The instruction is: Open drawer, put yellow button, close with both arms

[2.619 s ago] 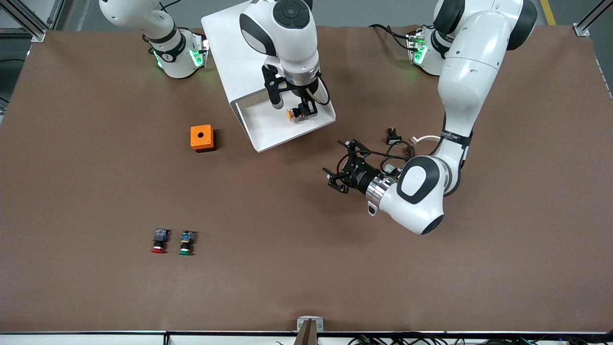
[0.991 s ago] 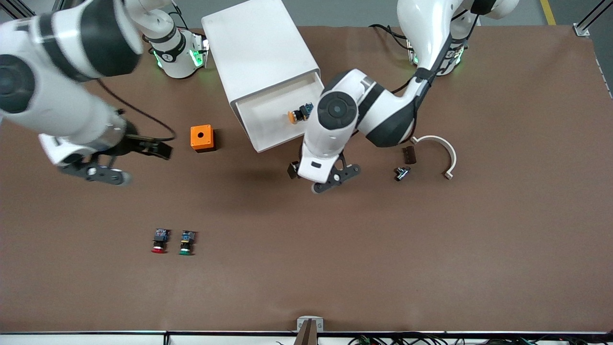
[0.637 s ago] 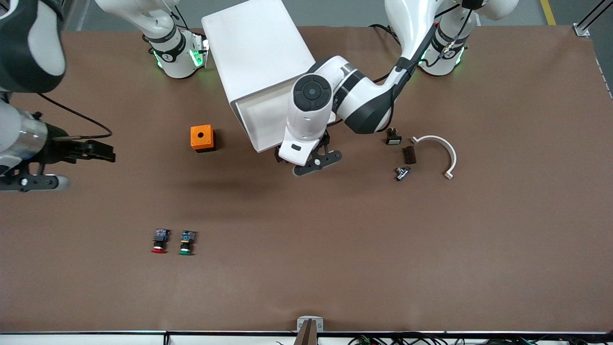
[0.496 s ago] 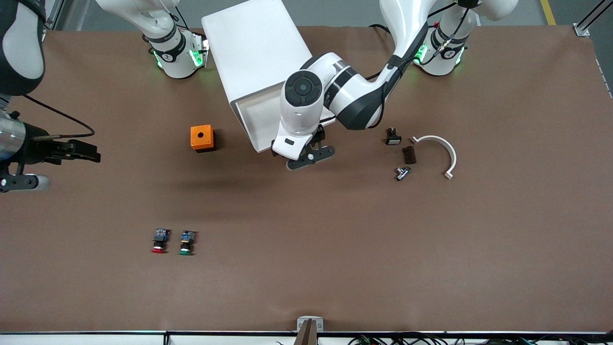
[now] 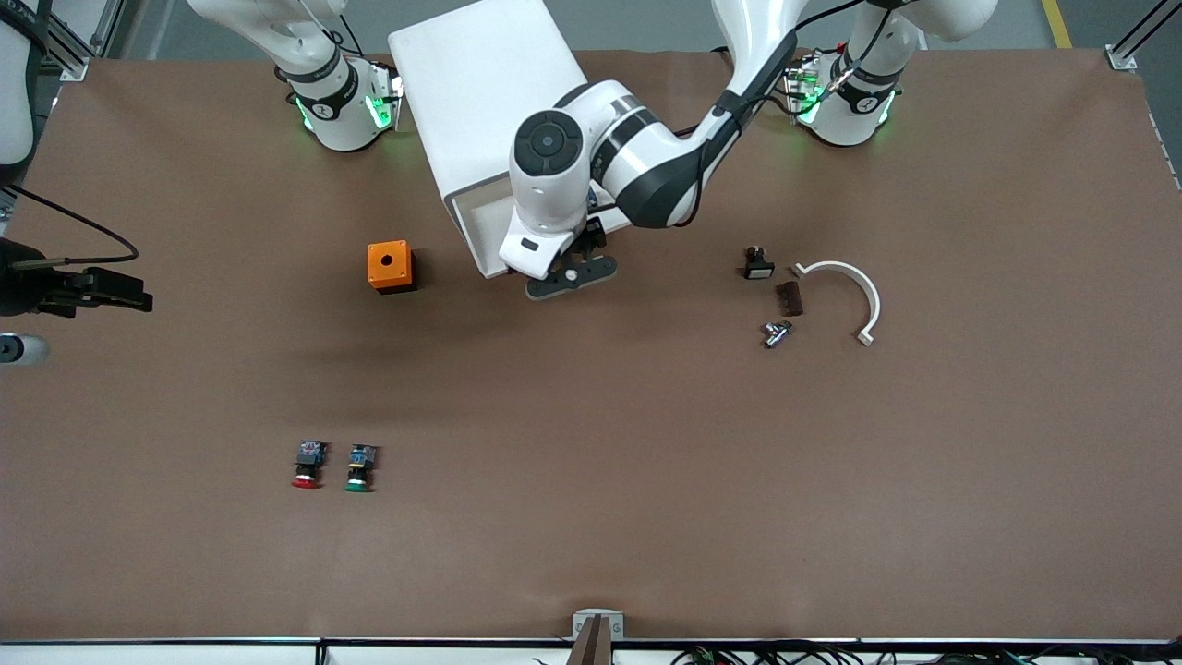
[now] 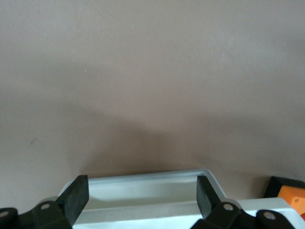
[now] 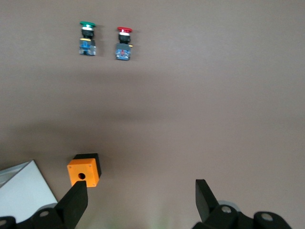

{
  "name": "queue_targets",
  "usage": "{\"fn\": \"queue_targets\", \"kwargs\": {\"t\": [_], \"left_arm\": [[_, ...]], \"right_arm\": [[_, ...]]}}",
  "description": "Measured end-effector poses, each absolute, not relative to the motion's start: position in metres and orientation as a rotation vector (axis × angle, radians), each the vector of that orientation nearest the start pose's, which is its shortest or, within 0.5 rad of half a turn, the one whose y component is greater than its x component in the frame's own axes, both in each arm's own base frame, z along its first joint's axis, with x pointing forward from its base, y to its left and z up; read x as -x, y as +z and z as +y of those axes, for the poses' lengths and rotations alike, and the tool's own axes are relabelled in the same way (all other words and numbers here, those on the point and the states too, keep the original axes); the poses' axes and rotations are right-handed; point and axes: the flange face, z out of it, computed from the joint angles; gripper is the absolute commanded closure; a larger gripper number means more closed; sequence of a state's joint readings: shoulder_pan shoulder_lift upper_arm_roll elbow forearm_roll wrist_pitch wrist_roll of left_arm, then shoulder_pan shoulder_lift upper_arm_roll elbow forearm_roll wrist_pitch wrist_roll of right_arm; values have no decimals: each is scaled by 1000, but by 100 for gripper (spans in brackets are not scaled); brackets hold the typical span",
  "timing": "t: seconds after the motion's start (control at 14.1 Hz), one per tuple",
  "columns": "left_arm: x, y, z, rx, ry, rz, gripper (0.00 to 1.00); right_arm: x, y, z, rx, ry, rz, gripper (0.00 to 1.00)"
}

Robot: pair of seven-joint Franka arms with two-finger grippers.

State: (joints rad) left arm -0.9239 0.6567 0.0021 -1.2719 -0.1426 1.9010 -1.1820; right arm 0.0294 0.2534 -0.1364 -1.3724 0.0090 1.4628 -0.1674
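The white cabinet (image 5: 489, 92) stands near the robots' bases with its drawer (image 5: 482, 231) partly out. My left gripper (image 5: 563, 270) is open at the drawer's front. In the left wrist view its fingers (image 6: 76, 198) stand wide apart with the drawer's front rim (image 6: 143, 175) between them, and the gripper (image 6: 141, 195) holds nothing. The yellow button is hidden under the left arm. My right gripper (image 5: 129, 294) is open and empty over the table at the right arm's end. In the right wrist view (image 7: 140, 200) it looks down on the two capped buttons, the orange box and a corner of the cabinet.
An orange box (image 5: 391, 266) (image 7: 83, 171) sits beside the drawer. The red-capped button (image 5: 307, 465) (image 7: 123, 40) and the green-capped button (image 5: 360, 466) (image 7: 86, 36) lie nearer the front camera. A white curved piece (image 5: 854, 286) and small black parts (image 5: 788, 297) lie toward the left arm's end.
The right gripper left the yellow button in the drawer and swung out to the right arm's end. The left gripper came to the drawer's front, and the drawer has slid in a little.
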Motion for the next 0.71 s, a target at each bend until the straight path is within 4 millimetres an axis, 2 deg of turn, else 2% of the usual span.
{"fn": "queue_targets", "kwargs": {"t": [0.21,0.42,0.71], "left_arm": [[-404,359,-605,3110,235,-447,1],[-379,355,-619,3094,292,-480,1],[-377,349,-617,3088,474,-573,1]], "right_arm": [[-614,561,-58,3146,259,-92,0],[-614,562,-61,3147,252,-84,0],[-609,575,-62,3144,242,-79,0]]}}
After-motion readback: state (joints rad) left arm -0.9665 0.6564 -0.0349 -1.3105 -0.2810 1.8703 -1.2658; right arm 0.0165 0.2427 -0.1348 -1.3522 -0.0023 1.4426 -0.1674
